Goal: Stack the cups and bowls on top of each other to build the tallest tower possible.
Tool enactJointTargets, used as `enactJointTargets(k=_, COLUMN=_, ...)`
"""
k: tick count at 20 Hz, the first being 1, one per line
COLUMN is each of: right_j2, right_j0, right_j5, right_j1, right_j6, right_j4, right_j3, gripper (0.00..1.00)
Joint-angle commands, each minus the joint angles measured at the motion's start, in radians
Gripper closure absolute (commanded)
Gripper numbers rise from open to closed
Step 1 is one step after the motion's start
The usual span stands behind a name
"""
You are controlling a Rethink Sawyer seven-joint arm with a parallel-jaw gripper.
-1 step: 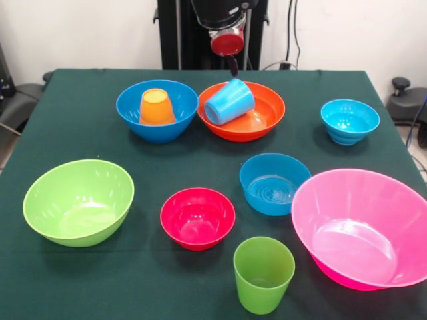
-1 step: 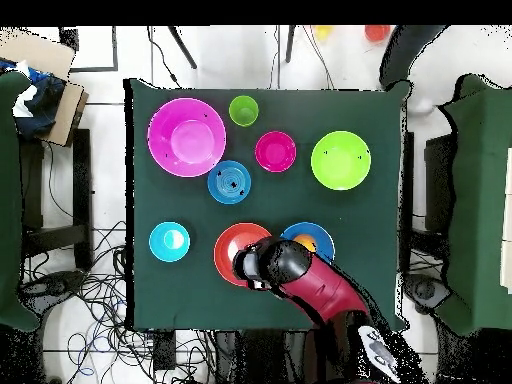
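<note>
1. Above the bench's far edge, the gripper (image 1: 233, 65) hangs from the red and black arm (image 2: 320, 285); whether its fingers are spread or pressed together I cannot tell.
2. Just beneath it, the light blue cup (image 1: 229, 101) lies tilted on its side in the wide orange bowl (image 1: 267, 115), its base turned away from the gripper, which stands just above its mouth.
3. Beside that bowl, the orange cup (image 1: 155, 107) sits upside down inside a large blue bowl (image 1: 173, 127), a little to one side of the gripper.
4. The small turquoise bowl (image 1: 349, 121) stands alone by the bench's side edge, apart from the orange bowl.
5. Mid-bench, the medium blue bowl (image 1: 273, 183) stands just beside the large pink bowl (image 1: 363, 227), which fills a near corner.
6. The small red bowl (image 1: 197, 217) stands between the medium blue bowl and the lime green bowl (image 1: 79, 201).
7. At the near edge, the green cup (image 1: 263, 274) stands upright, mouth up, well apart from the gripper.
8. The bench's dark green cloth (image 1: 80, 120) carries all 10 pieces.
</note>
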State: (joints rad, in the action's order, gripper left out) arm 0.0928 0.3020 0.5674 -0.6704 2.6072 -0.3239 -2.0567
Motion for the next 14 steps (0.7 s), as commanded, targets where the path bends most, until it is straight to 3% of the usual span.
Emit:
enactJointTargets(k=1, right_j2=-0.117, right_j0=-0.016, right_j5=0.000, right_j1=-0.014, right_j6=-0.038, right_j4=0.049, right_j3=0.040, gripper=0.00)
enactJointTargets(k=6, right_j2=-0.133, right_j0=-0.004, right_j5=0.106, right_j1=-0.100, right_j6=-0.019, right_j4=0.013, right_j3=0.030, gripper=0.00)
enactJointTargets(k=14, right_j2=-0.143, right_j0=-0.030, right_j5=0.141, right_j1=-0.094, right_j6=0.081, right_j4=-0.043, right_j3=0.086, gripper=0.00)
